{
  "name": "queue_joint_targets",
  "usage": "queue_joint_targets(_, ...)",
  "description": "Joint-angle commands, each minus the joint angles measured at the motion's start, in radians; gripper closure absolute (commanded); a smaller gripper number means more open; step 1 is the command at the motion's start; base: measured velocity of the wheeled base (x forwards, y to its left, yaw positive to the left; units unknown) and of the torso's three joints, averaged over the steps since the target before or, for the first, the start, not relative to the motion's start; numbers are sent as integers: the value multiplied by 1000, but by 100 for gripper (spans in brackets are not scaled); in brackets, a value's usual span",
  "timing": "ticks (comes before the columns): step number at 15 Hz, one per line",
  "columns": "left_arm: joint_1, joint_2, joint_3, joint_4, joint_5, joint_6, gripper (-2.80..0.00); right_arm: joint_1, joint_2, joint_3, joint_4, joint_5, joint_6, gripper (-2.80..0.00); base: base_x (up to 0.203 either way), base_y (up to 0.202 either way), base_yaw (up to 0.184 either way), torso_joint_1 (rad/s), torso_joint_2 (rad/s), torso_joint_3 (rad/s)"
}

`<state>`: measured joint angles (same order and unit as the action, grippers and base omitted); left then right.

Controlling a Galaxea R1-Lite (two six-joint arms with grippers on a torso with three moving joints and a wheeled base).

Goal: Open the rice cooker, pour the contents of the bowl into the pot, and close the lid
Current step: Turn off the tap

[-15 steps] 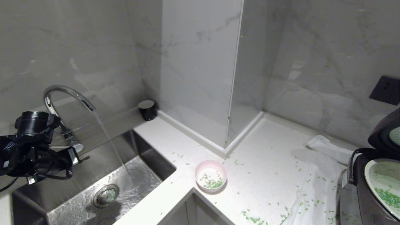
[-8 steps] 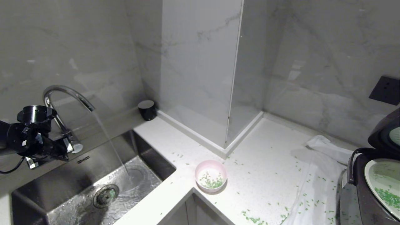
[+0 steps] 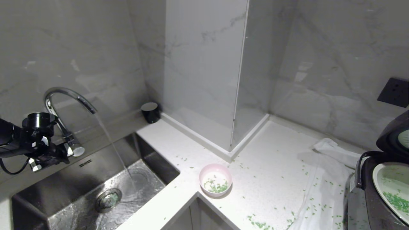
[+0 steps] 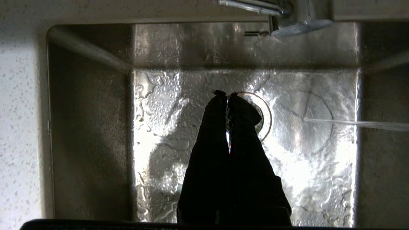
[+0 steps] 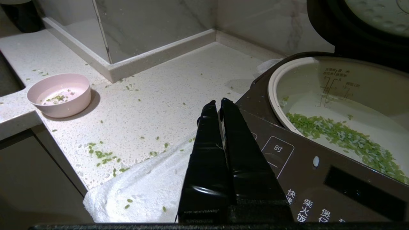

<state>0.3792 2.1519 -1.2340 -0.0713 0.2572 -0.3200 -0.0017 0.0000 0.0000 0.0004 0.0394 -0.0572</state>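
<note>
Presently listed, item by item. Left gripper (image 4: 227,94): poised over the sink (image 3: 38,198), beside the tap (image 3: 68,97); fingers (image 4: 211,127) pressed together, holding nothing. Tap: running, a thin stream falling to the wet sink floor near the drain (image 3: 108,199). Right gripper (image 5: 220,101): in front of the cooker (image 5: 303,166), above the cloth's edge; fingers (image 5: 207,153) pressed together, empty. Cooker: at the right end of the bench (image 3: 271,153), lid (image 3: 394,134) raised at the back. Pot (image 5: 278,80): seated in the cooker, a band of green grains (image 5: 345,137) across its bottom. Bowl (image 3: 215,180): upright on the bench near the inner corner of its front edge, between sink and cooker, well apart from both grippers; a few green grains on its bottom. Loose grains: scattered over the bench and over the white cloth (image 3: 322,198) that lies beside and partly under the cooker. Small dark cylinder (image 3: 150,112): at the wall, behind the sink's corner. Dark socket plate (image 3: 393,92): on the wall above the cooker.
</note>
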Motion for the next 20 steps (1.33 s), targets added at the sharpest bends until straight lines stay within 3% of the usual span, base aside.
queue_joint_targets(1,20,56,-58,-1,2,-6,0,0,0,2,0,1,0,0,0,0,0,0,0,0)
queue_joint_targets(20,53,160,-248,-4,10,-37,0,0,0,2,0,1,0,0,0,0,0,0,0,0)
